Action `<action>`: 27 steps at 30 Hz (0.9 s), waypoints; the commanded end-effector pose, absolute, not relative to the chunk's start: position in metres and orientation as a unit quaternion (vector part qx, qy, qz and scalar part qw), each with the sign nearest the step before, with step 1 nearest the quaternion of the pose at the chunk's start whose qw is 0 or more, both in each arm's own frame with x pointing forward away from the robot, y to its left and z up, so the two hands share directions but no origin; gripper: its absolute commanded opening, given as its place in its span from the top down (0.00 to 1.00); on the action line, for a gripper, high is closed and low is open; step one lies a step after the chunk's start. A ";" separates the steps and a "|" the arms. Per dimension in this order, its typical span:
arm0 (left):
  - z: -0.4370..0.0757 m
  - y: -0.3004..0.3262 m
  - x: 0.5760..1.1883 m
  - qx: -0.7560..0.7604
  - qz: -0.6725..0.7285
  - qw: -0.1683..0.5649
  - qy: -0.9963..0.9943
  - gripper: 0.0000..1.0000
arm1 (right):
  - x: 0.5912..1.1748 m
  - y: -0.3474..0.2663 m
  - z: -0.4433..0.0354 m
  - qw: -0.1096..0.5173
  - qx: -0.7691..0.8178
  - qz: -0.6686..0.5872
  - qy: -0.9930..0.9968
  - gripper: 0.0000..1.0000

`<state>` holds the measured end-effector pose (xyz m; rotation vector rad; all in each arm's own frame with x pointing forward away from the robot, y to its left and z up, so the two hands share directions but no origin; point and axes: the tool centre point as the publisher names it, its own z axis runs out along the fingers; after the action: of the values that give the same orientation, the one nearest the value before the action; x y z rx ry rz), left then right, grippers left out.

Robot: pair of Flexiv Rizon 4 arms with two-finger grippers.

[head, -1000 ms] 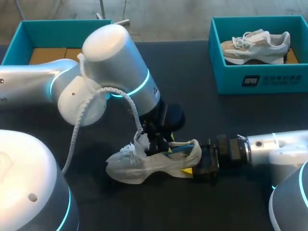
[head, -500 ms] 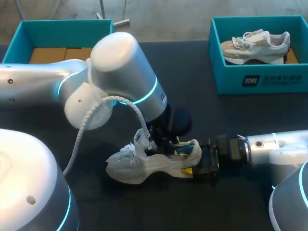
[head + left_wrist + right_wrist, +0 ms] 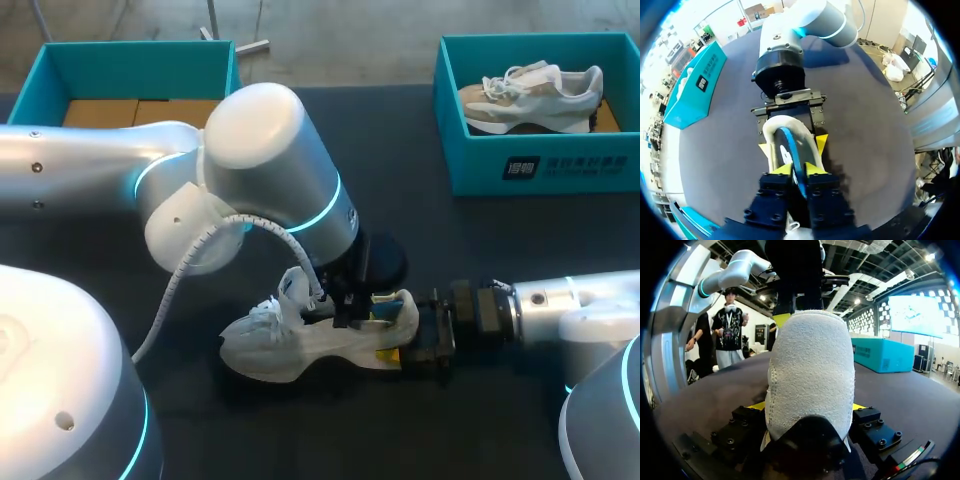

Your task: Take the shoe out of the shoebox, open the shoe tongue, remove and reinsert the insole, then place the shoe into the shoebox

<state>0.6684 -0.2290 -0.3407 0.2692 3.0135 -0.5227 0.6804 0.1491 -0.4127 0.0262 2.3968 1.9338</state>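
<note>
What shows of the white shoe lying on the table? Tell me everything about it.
The shoe is a cream-white sneaker with a thick pale sole, loose white laces and a fuzzy fabric heel. It stands upright on the dark table, toe toward my left side, heel toward my right. The right claw grips the heel from both sides. The left claw, above the opening, pinches a blue insole standing on edge inside it.
</note>
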 end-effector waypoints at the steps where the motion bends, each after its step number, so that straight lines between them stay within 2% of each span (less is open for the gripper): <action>1: -0.339 -0.228 0.670 0.085 -0.176 0.037 0.980 1.00 | 0.679 0.151 -0.413 0.031 0.009 0.626 0.779 1.00; 25: -0.331 -0.233 0.679 0.060 -0.210 0.042 0.975 1.00 | 0.679 0.151 -0.413 0.031 0.009 0.626 0.779 1.00; 26: -0.332 -0.232 0.678 0.061 -0.209 0.041 0.975 0.82 | 0.679 0.151 -0.413 0.031 0.009 0.626 0.779 1.00; 27: -0.333 -0.231 0.678 0.061 -0.209 0.041 0.975 0.76 | 0.679 0.151 -0.413 0.031 0.009 0.626 0.779 1.00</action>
<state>0.6780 -0.2325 -0.3306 0.1858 2.9872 -0.6323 0.6803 0.1489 -0.4126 0.0260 2.3968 1.9336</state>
